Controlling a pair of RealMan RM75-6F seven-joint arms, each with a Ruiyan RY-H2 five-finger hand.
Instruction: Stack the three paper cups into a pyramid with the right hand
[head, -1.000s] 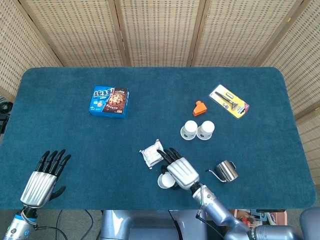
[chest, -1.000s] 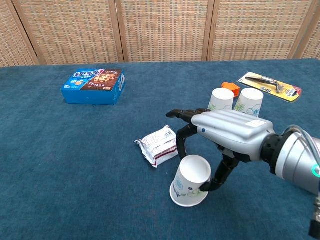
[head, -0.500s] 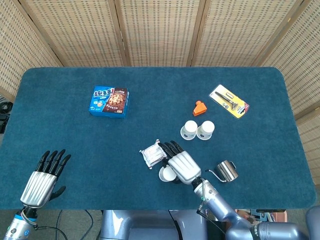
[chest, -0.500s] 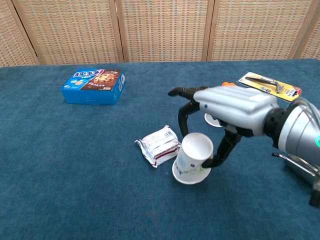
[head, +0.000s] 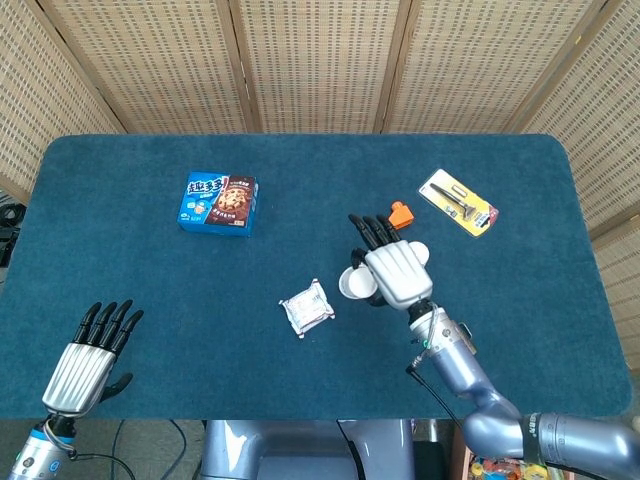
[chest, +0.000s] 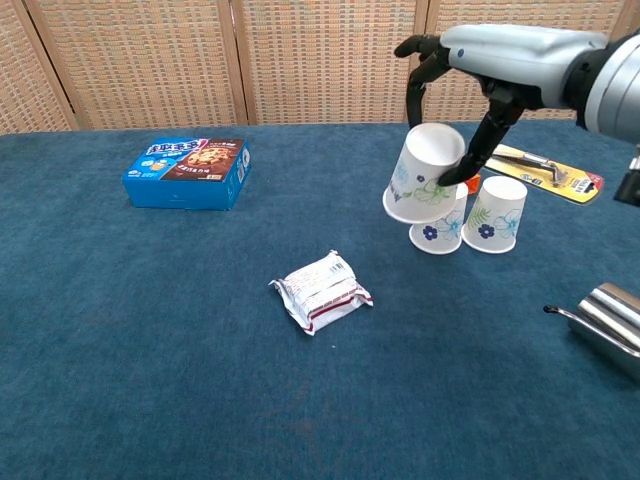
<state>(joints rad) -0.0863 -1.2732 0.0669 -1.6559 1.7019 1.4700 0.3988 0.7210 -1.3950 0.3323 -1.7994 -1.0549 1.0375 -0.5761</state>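
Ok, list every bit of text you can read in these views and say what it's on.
Blue box: large white characters across its top, too blurred to read.
Snack packet: dark print, too small to read.
Carded tool pack: no text legible.
Cups: flower prints only, no words, including the cup held by the right robot hand.
Kettle: no markings visible.

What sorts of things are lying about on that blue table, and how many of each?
Paper cups: 3, one held by the right hand at, two standing at and
Cookie box: 1
Snack packet: 1
Orange piece: 1
Carded tool pack: 1
Steel pitcher: 1
Total: 8
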